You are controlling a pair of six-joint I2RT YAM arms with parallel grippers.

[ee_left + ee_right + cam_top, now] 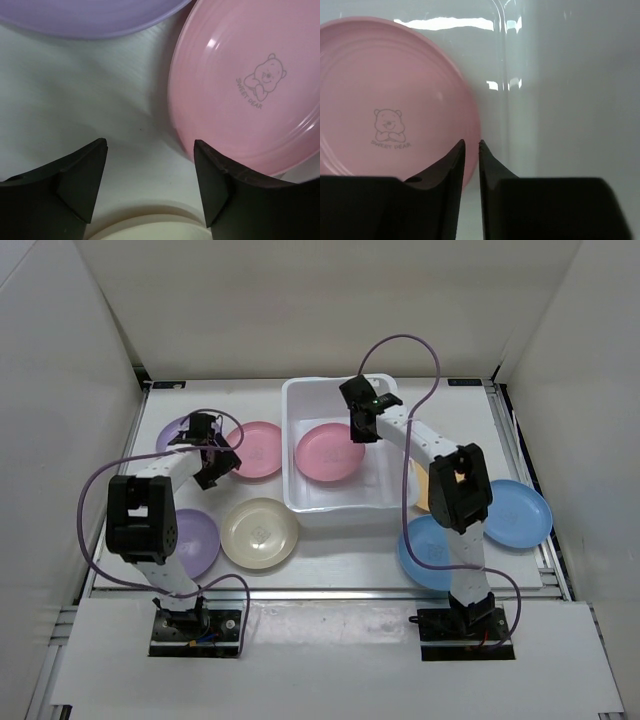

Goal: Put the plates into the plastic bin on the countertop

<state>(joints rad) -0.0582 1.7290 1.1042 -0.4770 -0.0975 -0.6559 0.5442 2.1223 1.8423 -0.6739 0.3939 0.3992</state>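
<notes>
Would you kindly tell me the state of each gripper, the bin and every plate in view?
left gripper: open, empty.
right gripper: shut on rim of pink plate in bin.
plastic bin: upright, holds one plate.
pink plate in bin: tilted, face up.
pink plate outside: flat on countertop.
cream plate: flat on countertop.
far purple plate: on countertop.
near purple plate: on countertop.
right blue plate: on countertop.
left blue plate: on countertop.
</notes>
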